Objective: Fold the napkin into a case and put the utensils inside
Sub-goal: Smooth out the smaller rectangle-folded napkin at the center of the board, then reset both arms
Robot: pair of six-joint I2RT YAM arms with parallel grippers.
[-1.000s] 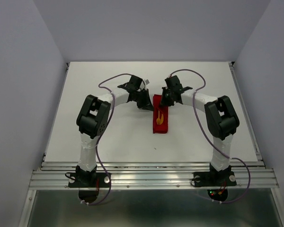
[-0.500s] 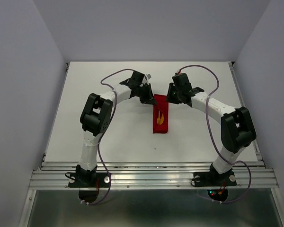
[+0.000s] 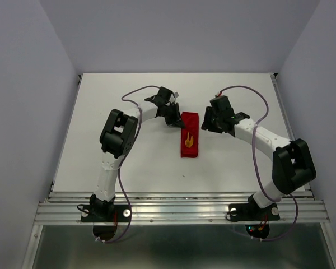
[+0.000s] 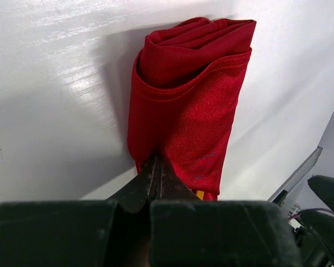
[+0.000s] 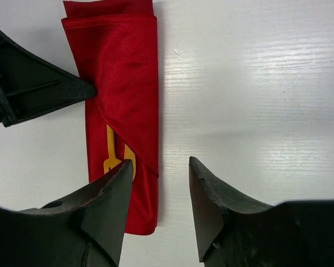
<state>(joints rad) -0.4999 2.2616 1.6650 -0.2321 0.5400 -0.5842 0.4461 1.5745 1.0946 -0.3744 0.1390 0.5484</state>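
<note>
Case (image 4: pixel 189 111) edge at L fingertips (image 4: pixel 139 192)

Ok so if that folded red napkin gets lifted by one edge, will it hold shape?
Probably not: the napkin looks soft and loosely layered, likely to sag open. The orange utensils are just a flat design partly under an open flap and can't slip out.

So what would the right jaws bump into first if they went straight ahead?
Probably the table just beside the red case. The right gripper has its jaws open over that spot, though one jaw might clip the case's edge; depth is hard to judge.
</note>
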